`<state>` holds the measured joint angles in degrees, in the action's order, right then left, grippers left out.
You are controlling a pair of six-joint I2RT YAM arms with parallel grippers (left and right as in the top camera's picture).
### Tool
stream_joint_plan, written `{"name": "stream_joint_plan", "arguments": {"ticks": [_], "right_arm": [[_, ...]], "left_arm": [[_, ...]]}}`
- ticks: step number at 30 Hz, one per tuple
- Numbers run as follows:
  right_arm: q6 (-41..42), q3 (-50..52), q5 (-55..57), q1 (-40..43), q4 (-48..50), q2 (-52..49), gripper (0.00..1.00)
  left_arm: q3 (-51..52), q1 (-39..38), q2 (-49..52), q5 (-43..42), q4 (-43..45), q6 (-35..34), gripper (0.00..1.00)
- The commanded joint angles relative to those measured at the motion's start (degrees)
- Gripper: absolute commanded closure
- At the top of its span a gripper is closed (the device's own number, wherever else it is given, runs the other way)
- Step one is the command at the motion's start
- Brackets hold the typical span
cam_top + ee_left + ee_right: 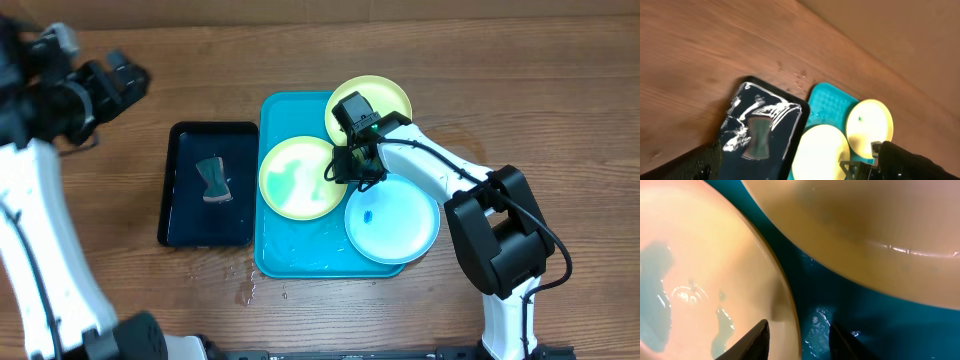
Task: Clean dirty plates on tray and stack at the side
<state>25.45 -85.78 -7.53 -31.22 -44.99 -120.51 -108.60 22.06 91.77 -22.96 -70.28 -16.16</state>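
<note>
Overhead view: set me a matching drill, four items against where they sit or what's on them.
Items
1. light cyan plate
2. black tray
3. middle yellow-green plate
4. far yellow-green plate

Descriptions
A. holds a small grey sponge-like block
B. partly hidden under the right arm
C. overhangs the blue tray at its near right corner, with a small blue smear on it
D. blotchy teal patches on its face

Pairs: 1-C, 2-A, 3-D, 4-B
</note>
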Motion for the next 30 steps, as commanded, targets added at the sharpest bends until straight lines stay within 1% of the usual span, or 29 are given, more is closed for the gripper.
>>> {"name": "stream_joint_plan", "arguments": {"ticks": [1, 3, 7, 11, 14, 16, 17, 18, 19, 23, 30], "right_arm": [[0.11, 0.24, -0.24, -0.33, 1.55, -0.07, 0.60], [0.13, 0.24, -0.24, -0.33, 2.34, -0.07, 0.67], [0.13, 0.24, -0.24, -0.33, 1.57, -0.07, 0.75], [0.11, 0.24, -0.20, -0.33, 0.79, -0.07, 0.74], [0.13, 0.24, 0.00, -0.33, 1.27, -0.07, 0.70], [0.13, 0.24, -0.02, -0.33, 1.92, -0.07, 0.71], [0.15, 0.24, -0.02, -0.33, 2.08, -0.07, 0.75], [0.61, 0.24, -0.02, -0.33, 2.21, -0.07, 0.95], [1.14, 0.24, -0.02, -0.33, 2.08, -0.07, 0.96], [1.81, 0.13, -0.33, -0.31, 1.07, 0.15, 0.96], [1.81, -3.54, -6.05, 2.10, -4.33, 4.02, 0.96]], "left_arm": [[-0.96, 2.23, -2.58, 2.99, -2.29, 0.72, 0.00], [-0.90, 2.34, -2.51, 3.08, -2.36, 0.74, 0.00], [-0.70, 2.34, -2.27, 3.08, -2.36, 0.74, 0.00], [-0.68, 2.34, -2.14, 3.08, -2.36, 0.74, 0.00], [-0.68, 2.34, -2.14, 3.08, -2.36, 0.74, 0.00], [-0.68, 2.34, -2.14, 3.08, -2.36, 0.74, 0.00], [-0.68, 2.34, -2.14, 3.08, -2.36, 0.74, 0.00], [-0.68, 2.34, -2.14, 3.08, -2.36, 0.74, 0.00], [-0.68, 2.34, -2.14, 3.08, -2.36, 0.74, 0.00], [-0.68, 2.34, -2.14, 3.08, -2.36, 0.74, 0.00], [-0.68, 2.34, -2.14, 3.08, -2.36, 0.74, 0.00]]}}
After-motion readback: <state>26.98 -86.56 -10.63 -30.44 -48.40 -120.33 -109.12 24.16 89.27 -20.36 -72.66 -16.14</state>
